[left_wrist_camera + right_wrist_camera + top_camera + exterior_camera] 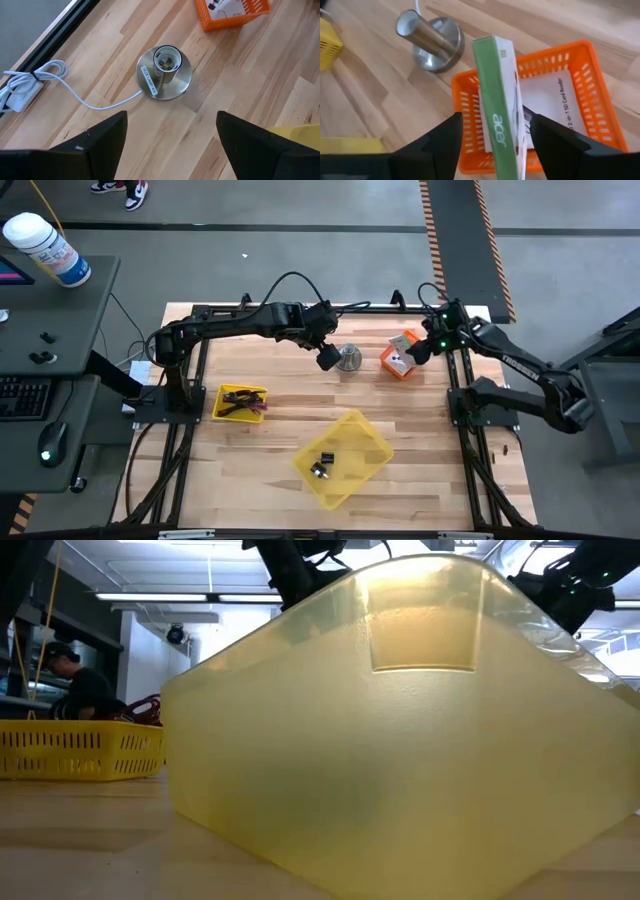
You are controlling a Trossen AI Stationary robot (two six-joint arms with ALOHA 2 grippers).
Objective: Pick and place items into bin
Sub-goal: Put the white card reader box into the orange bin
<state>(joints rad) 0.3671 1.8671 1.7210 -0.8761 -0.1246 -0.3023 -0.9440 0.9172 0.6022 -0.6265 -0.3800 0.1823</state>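
My right gripper (420, 352) hovers over the orange basket (582, 65) near the table's far right and is shut on a white box with a green "acer" side (495, 95). A white printed card (552, 102) lies flat in that basket. My left gripper (171, 117) is open, above bare wood just left of the silver cone-shaped lamp base (164, 72), touching nothing. The translucent yellow bin (365, 442) sits at the table's near centre, with small black items (322, 463) on its floor. It fills the low view (400, 740). My right gripper pinches the box between its two fingers (540, 135), which lie across its lower part (507, 150). The box stands on end, green narrow side toward the wrist camera, and its upper end rises above the basket rim. The contact faces are hidden by the box.
A small yellow basket (241, 402) with dark cables and purple pieces sits on the table's left. The lamp base's white cord (75, 95) trails toward the far edge. Bare wood lies between the baskets and the bin. A seated person (75, 690) shows beyond the table.
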